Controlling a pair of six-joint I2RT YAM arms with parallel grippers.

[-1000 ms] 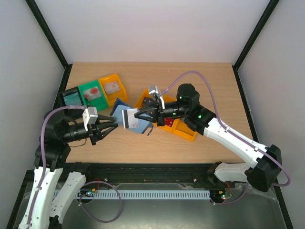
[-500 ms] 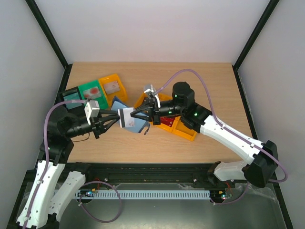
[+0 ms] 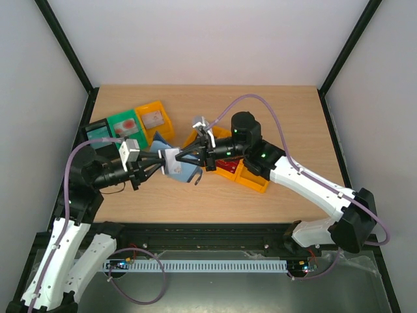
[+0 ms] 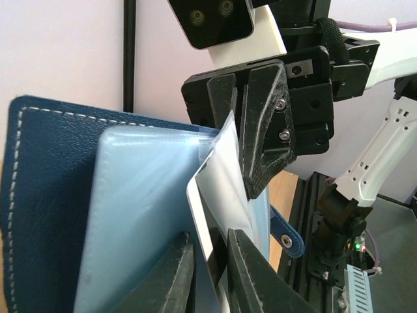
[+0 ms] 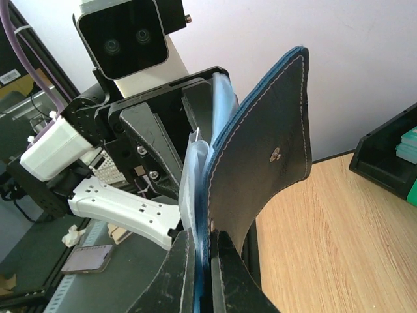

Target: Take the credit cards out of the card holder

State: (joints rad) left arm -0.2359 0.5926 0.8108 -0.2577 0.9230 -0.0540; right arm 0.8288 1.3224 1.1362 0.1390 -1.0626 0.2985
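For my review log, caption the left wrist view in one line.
Left gripper straddles a white card poking from the open navy holder, clamped by the right gripper opposite.

card holder [image 4: 45, 195]: dark navy outside, pale stitching along its edge, pale blue-grey pockets inside. credit card [image 4: 218, 176]: white. left gripper [image 4: 210, 238], right gripper [image 5: 202, 236]: black. black bin [image 3: 98, 134], green bin [image 3: 125, 125], orange bin [image 3: 155, 117], orange tray [image 3: 254, 180]. table [image 3: 280, 124]: light wood grain. cable [image 3: 260, 99]: purple.
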